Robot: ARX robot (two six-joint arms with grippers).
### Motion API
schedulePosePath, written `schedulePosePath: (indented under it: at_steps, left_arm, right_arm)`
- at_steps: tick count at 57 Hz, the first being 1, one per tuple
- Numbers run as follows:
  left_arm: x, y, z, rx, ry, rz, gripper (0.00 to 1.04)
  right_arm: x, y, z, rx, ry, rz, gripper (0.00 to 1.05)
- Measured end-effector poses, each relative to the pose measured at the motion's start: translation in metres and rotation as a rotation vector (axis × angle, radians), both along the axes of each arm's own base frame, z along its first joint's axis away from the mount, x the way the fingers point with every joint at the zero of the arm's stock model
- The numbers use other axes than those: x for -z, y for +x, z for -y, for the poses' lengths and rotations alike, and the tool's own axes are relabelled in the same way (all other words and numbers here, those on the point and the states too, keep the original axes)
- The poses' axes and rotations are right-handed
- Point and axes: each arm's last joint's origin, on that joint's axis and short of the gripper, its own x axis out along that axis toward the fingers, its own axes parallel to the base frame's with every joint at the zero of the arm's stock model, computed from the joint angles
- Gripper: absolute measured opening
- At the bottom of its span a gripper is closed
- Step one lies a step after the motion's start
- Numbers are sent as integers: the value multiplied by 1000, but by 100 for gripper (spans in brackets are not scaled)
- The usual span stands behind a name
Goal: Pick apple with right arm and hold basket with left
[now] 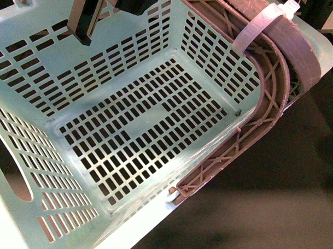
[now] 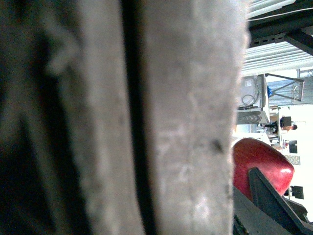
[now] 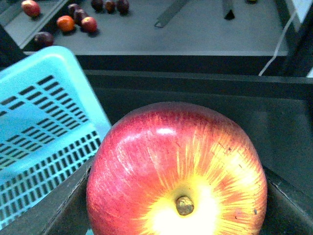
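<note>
The pale mint basket (image 1: 128, 131) fills the front view, tilted, with nothing inside; its brown lattice handle (image 1: 264, 99) with a white zip tie (image 1: 259, 25) lies along its right rim. My left gripper (image 1: 85, 26) is shut on the basket's far wall, where one black finger shows. The left wrist view is filled by a blurred pale surface of the basket (image 2: 186, 122). My right gripper (image 3: 178, 215) is shut on the red apple (image 3: 178, 171) with its yellow blush, beside the basket (image 3: 39, 132). The apple also shows in the left wrist view (image 2: 259, 164). It is out of the front view.
Several small dark red and orange fruits (image 3: 73, 22) lie on a grey shelf beyond the basket. A dark ledge (image 3: 195, 78) runs behind the apple. Dark floor (image 1: 289, 196) shows right of the basket.
</note>
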Motion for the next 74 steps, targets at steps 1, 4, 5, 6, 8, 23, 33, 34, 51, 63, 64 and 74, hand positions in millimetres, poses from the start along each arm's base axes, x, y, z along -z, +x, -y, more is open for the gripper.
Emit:
schedulePosePath:
  at_steps: [1, 4, 5, 6, 8, 23, 33, 34, 51, 63, 64, 74]
  left_arm:
    - [0, 0, 0, 0, 0, 0, 31]
    - [0, 0, 0, 0, 0, 0, 31]
    - [0, 0, 0, 0, 0, 0, 31]
    - [0, 0, 0, 0, 0, 0, 31]
    - [0, 0, 0, 0, 0, 0, 31]
    - [0, 0, 0, 0, 0, 0, 31]
    - [0, 0, 0, -1, 1, 0, 31]
    - [0, 0, 0, -1, 0, 0, 31]
    - [2, 1, 0, 0, 6, -1, 31]
    - [2, 1, 0, -7, 10, 0, 31]
    - [2, 1, 0, -6, 9, 0, 31]
    - [2, 1, 0, -3, 6, -2, 31]
  right_arm:
    - [1, 0, -3, -6, 2, -3, 79]
    - [5, 0, -16, -23, 9, -22, 79]
    - [6, 0, -19, -29, 12, -27, 79]
    - [7, 0, -21, -35, 14, -31, 79]
    - [9, -1, -29, -54, 19, -44, 79]
    - [34, 2, -66, -89, 35, -153, 79]
    - [46, 7, -72, -50, 44, -188, 90]
    - [46, 8, -72, -43, 46, -186, 93]
    - [27, 5, -55, 15, 85, -137, 96]
    - [-1, -29, -4, 142, 80, -36, 96]
    - [-3, -34, 3, 161, 73, -28, 96]
    - [-6, -56, 26, 249, 16, 145, 87]
